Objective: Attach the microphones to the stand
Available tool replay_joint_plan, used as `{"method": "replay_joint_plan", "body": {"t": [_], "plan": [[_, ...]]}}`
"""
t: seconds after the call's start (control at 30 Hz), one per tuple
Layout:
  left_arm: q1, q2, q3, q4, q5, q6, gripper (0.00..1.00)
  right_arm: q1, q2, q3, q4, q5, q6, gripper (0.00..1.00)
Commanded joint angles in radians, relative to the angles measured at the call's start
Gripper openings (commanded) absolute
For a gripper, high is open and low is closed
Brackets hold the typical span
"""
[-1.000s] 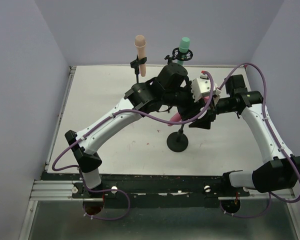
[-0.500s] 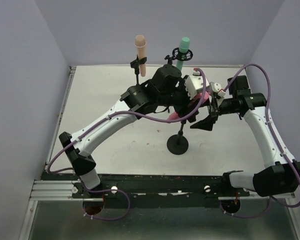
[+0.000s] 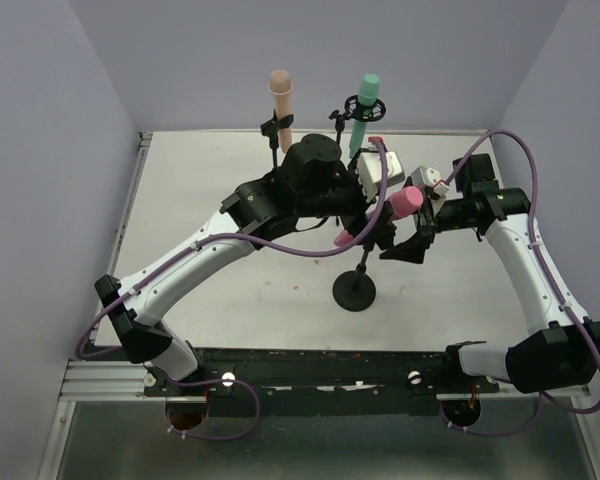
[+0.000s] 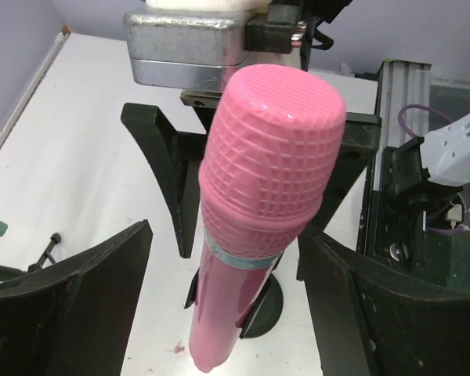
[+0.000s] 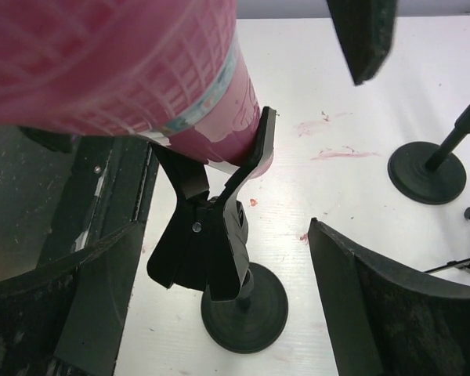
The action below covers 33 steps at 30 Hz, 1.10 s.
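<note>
The pink microphone [image 3: 382, 213] sits tilted in the black clip [image 5: 211, 227] of the short stand [image 3: 355, 290], head up to the right. In the left wrist view the microphone [image 4: 251, 227] rises between the wide-apart fingers of my left gripper [image 4: 223, 235], which is open and does not touch it. My right gripper [image 5: 223, 227] is open with its fingers on either side of the clip, apart from it. The beige-peach microphone [image 3: 281, 100] and the mint green microphone [image 3: 365, 100] stand in their own holders at the back.
The two back stands stand near the far wall; one round base [image 5: 427, 168] shows in the right wrist view. Both arms crowd the table's middle [image 3: 210, 200]. Red smudges [image 5: 329, 153] mark the table. The black front rail [image 3: 310, 365] runs along the near edge.
My left arm has drawn back to the left, uncovering the pink microphone's head. My right gripper has stayed nearly in place. The microphone stays in the clip.
</note>
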Motion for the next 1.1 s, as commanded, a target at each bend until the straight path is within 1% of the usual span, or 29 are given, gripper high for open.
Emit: {"method": "replay_joint_plan", "body": {"t": [0.0, 0.17, 0.27, 0.37, 0.6, 0.77, 0.83, 0.93, 1.07], "plan": [[0.003, -0.075, -0.087, 0.075, 0.088, 0.038, 0.84, -0.008, -0.018, -0.029, 0.057, -0.032, 0.018, 0.95], [0.001, -0.131, -0.185, 0.121, 0.102, 0.124, 0.86, -0.011, -0.07, -0.077, 0.162, -0.01, 0.113, 0.95], [0.004, -0.146, -0.207, 0.126, 0.094, 0.195, 0.87, -0.014, -0.109, -0.116, 0.227, 0.0, 0.151, 0.95], [0.015, -0.138, -0.204, 0.121, 0.115, 0.247, 0.86, -0.021, -0.153, -0.182, 0.328, -0.011, 0.177, 0.95], [0.052, -0.144, -0.237, 0.17, 0.292, 0.296, 0.86, -0.029, -0.17, -0.273, 0.44, -0.029, 0.165, 0.94], [0.059, -0.137, -0.236, 0.205, 0.364, 0.261, 0.85, -0.029, -0.178, -0.273, 0.486, -0.019, 0.228, 0.92], [0.064, -0.123, -0.218, 0.204, 0.37, 0.246, 0.83, -0.029, -0.182, -0.275, 0.509, -0.017, 0.257, 0.92], [0.066, -0.1, -0.185, 0.192, 0.367, 0.218, 0.76, -0.029, -0.184, -0.279, 0.549, -0.019, 0.309, 0.9], [0.066, -0.083, -0.162, 0.202, 0.361, 0.188, 0.69, -0.029, -0.187, -0.287, 0.581, -0.011, 0.351, 0.85]]}}
